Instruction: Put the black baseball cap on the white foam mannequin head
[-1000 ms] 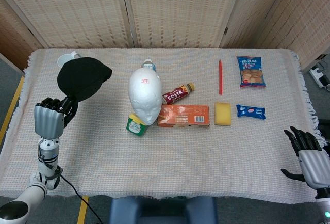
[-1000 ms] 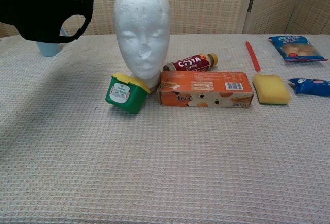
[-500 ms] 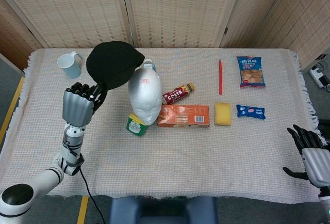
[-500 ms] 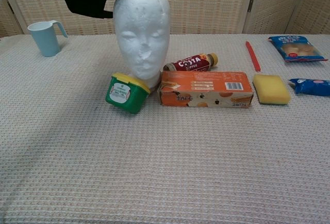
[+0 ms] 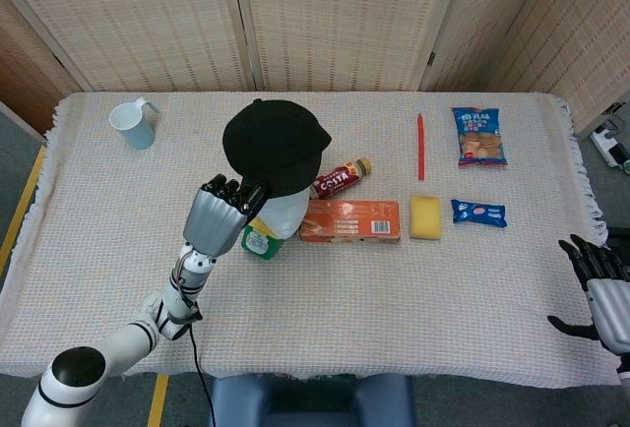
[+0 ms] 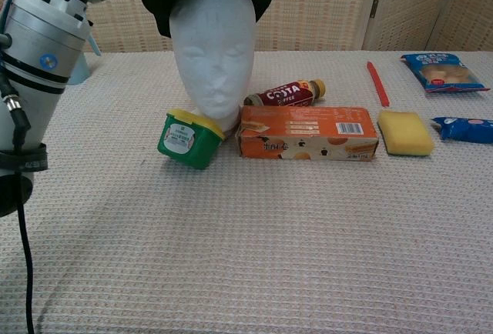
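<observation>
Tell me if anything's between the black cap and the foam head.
Nothing visible. The left hand holds the black baseball cap right over the crown of the white foam mannequin head; whether it is fully seated is unclear.

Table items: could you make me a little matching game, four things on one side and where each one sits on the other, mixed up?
Things:
1. cap
2. cup
3. sponge
4. green tub

Places:
A. just right of the orange box
B. far left corner of the table, alone
C. leaning against the base of the foam head
D. over the top of the foam head, held by the left hand

Pairs: 1-D, 2-B, 3-A, 4-C
</observation>
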### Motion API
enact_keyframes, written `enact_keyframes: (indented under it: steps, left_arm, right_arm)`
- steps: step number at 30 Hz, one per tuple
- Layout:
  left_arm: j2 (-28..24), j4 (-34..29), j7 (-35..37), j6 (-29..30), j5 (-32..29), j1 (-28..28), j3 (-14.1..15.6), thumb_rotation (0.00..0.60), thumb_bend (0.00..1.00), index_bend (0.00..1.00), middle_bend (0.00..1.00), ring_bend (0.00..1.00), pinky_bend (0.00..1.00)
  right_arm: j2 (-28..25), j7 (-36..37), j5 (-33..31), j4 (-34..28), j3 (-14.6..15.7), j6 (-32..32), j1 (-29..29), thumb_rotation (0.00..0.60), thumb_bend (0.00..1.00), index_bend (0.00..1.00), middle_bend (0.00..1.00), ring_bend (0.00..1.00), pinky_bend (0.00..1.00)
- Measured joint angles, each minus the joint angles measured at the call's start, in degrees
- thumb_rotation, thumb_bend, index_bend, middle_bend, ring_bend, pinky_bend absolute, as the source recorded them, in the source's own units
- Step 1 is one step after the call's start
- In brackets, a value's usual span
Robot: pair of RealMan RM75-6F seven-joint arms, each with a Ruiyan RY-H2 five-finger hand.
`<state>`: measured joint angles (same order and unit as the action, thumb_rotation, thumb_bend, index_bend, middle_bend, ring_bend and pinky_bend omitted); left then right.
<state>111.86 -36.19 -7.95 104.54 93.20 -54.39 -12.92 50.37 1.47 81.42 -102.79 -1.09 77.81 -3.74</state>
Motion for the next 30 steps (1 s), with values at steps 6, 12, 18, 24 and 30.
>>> enact_keyframes:
  steps: [6, 12, 18, 24, 30]
  left_arm:
    - [3.7, 3.4, 1.5, 1.1, 2.0, 4.8, 5.2, 0.6, 0.61, 0.71, 1.0, 1.0, 1.0]
    - [6.1, 4.5, 2.7, 3.4, 4.3, 8.6, 8.6, 0.6, 0.58, 0.66, 1.0, 1.0, 1.0]
    - [5.7, 3.5, 2.9, 4.4, 4.8, 9.1, 8.6, 0.6, 0.34, 0.29, 1.0, 1.0, 1.0]
    - [3.5, -1.2, 1.9, 4.5, 5.0, 10.0, 8.5, 0.6, 0.16, 0.06, 1.0, 1.0, 1.0]
    - [-1.4, -10.8, -0.9, 3.6, 5.2, 12.7, 9.6, 0.6, 0.11, 0.03, 1.0, 0.99, 1.0]
  right_arm:
    - [-0.4, 0.8, 0.6, -0.2, -0.1, 1.1, 0.5, 0.6, 0.06, 0.0, 0.0, 0.0, 0.0]
    - [-0.3, 0.4, 1.1, -0.5, 0.2, 1.0, 0.5, 0.6, 0.06, 0.0, 0.0, 0.0, 0.0]
    - [-0.4, 0.4, 1.3, -0.5, 0.2, 1.4, 0.7, 0.6, 0.06, 0.0, 0.0, 0.0, 0.0]
    - [-0.4, 0.1, 1.4, -0.6, 0.2, 1.4, 0.8, 0.6, 0.06, 0.0, 0.0, 0.0, 0.0]
    - [-0.4, 0.1, 2.0, -0.8, 0.3, 1.9, 1.0, 0.6, 0.06, 0.0, 0.0, 0.0, 0.0]
